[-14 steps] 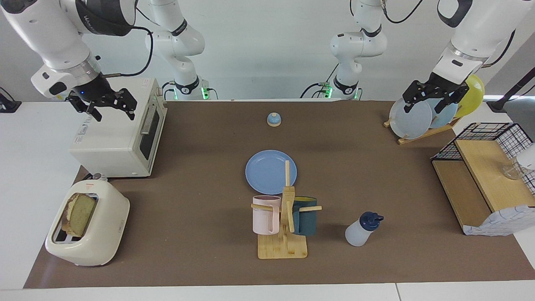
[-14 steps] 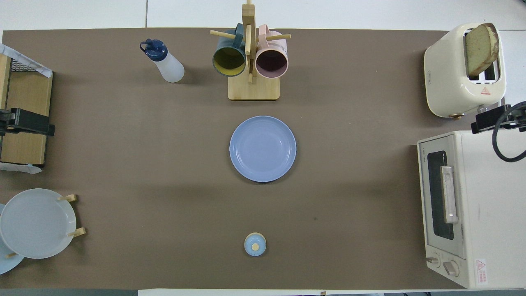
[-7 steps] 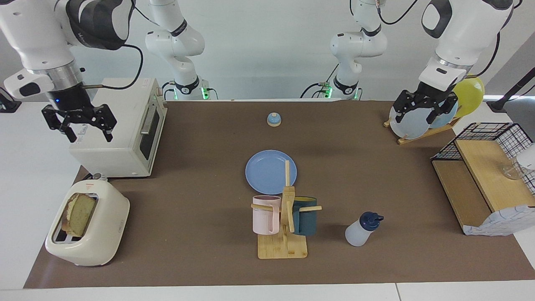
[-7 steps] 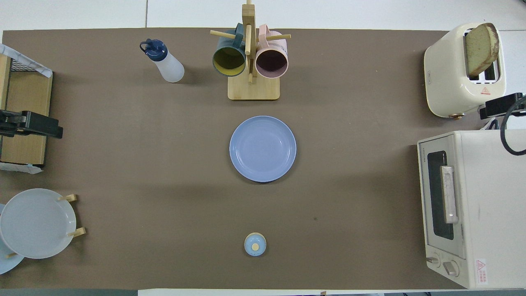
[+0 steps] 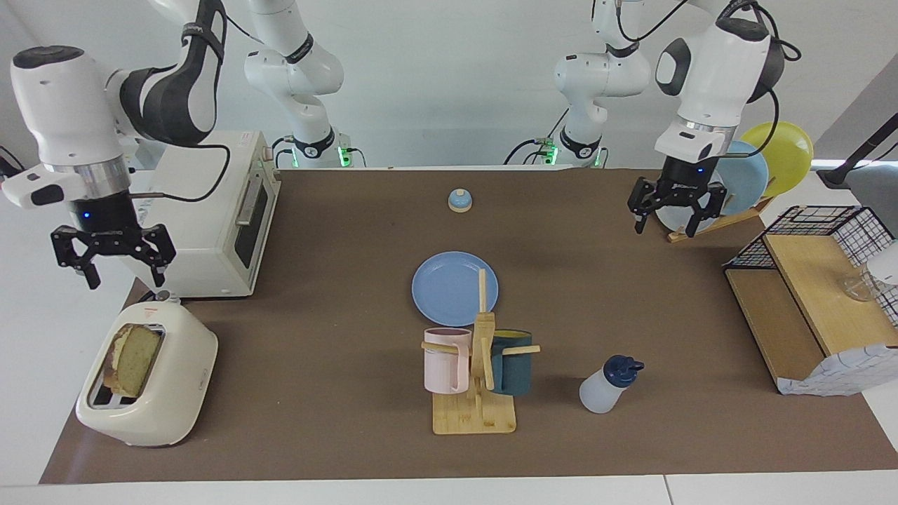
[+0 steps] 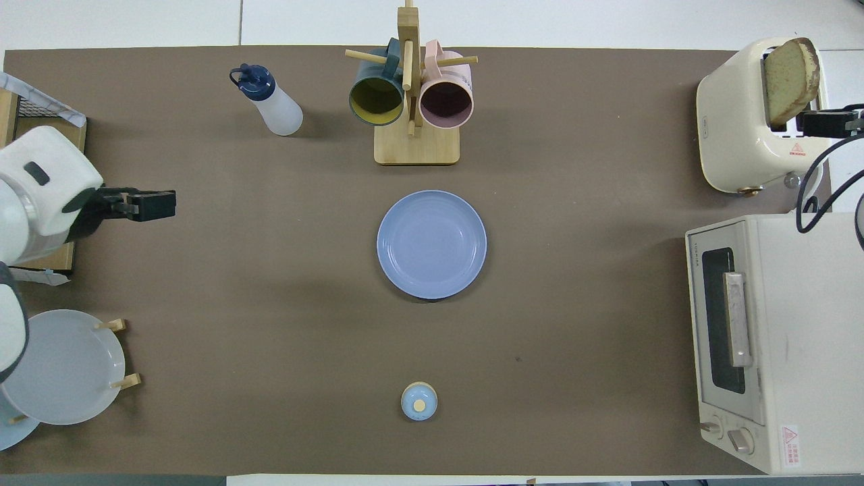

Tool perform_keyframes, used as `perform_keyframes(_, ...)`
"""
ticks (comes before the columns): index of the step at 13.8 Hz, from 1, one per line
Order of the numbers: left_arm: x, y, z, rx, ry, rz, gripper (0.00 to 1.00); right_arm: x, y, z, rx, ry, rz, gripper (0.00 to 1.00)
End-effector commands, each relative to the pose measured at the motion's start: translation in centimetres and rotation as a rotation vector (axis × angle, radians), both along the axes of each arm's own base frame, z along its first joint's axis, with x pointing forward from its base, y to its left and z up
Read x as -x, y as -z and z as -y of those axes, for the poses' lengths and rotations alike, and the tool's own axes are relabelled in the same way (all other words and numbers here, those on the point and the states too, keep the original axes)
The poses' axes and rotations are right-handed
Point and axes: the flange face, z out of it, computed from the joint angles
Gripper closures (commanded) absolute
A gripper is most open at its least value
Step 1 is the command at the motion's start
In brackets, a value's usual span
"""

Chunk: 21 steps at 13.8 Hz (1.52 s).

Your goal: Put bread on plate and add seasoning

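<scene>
Facing view, left to right: right gripper, fingers spread and empty, raised beside the toaster oven's end and above the toaster. Below it, cream toaster at the right arm's end of the table, farther from the robots than the toaster oven, with the bread standing upright in one slot; small red warning triangle on the toaster's top, wording too small to read. White toaster oven with a glass door and bar handle; brand name along the door's upper edge, seemingly "TOSHIBA" though hard to read, and a red-and-white warning sticker by the knobs in the overhead view. Toward the middle, small blue-topped bell near the robots, then the plate flat and bare at the table's centre. Just beside the plate, farther from the robots, wooden mug tree carrying a pink mug and a dark teal mug; upright post overlapping the plate's edge in this view. Next, the seasoning, translucent white bottle with navy cap, standing alone toward the left arm's end. Left gripper, fingers spread and empty, raised over the brown mat beside the wooden plate rack holding grey-blue, light blue and yellow plates. Last, wooden shelf with black wire basket.
</scene>
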Motion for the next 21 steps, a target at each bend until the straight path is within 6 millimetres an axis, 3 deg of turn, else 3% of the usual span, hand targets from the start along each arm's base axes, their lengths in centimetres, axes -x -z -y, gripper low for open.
perform_keyframes(1, 2.5, 4.2, 2.5, 0.017, 0.054, 0.083, 0.00, -2.5, 4.0, -0.4, 0.002, -0.012, 0.046, 0.00)
perform_keyframes(4, 3.3, 9.3, 3.9, 0.058, 0.050, 0.186, 0.00, -3.3, 4.5, 0.0, 0.020, -0.017, 0.069, 0.00)
perform_keyframes(6, 2.2, 13.2, 5.3, 0.083, 0.063, 0.242, 0.00, -3.9, 4.3, 0.2, 0.011, 0.002, 0.104, 0.01)
perform_keyframes(7, 1.6, 15.4, 6.0, 0.101, 0.066, 0.286, 0.00, -4.0, 4.1, 0.3, 0.010, 0.006, 0.108, 0.12)
perform_keyframes(9, 0.9, 19.4, 6.6, 0.130, 0.058, 0.348, 0.00, -4.0, 3.9, 0.6, 0.017, 0.003, 0.112, 0.49)
perform_keyframes(10, 0.7, 21.1, 6.6, 0.149, 0.030, 0.379, 0.00, -4.1, 4.0, 0.6, 0.017, 0.002, 0.111, 0.55)
perform_keyframes(11, 0.9, 23.0, 7.7, 0.171, 0.010, 0.397, 0.00, -4.1, 4.1, 0.7, 0.016, 0.005, 0.111, 0.63)
perform_keyframes(12, 1.0, 24.5, 9.4, 0.187, -0.021, 0.372, 0.00, -4.1, 4.1, 0.6, 0.016, 0.004, 0.111, 0.65)
perform_keyframes(13, -0.1, 24.4, 10.0, 0.190, -0.035, 0.388, 0.00, -4.1, 4.1, 0.5, 0.016, 0.002, 0.111, 0.74)
perform_keyframes(14, -0.8, 24.6, 9.8, 0.167, -0.037, 0.400, 0.00, -4.1, 4.1, 0.6, 0.022, -0.006, 0.099, 0.92)
perform_keyframes(15, -1.4, 25.4, 10.1, 0.135, -0.028, 0.407, 0.00, -4.0, 4.0, 0.7, 0.029, -0.015, 0.085, 1.00)
perform_keyframes(18, -3.0, 26.8, 10.1, 0.037, -0.055, 0.452, 0.00, -4.0, 1.0, -0.6, -0.002, -0.048, -0.056, 1.00)
perform_keyframes(21, -3.9, 26.6, 11.4, 0.047, -0.078, 0.479, 0.00, -1.5, -3.4, -3.5, -0.048, -0.083, -0.244, 1.00)
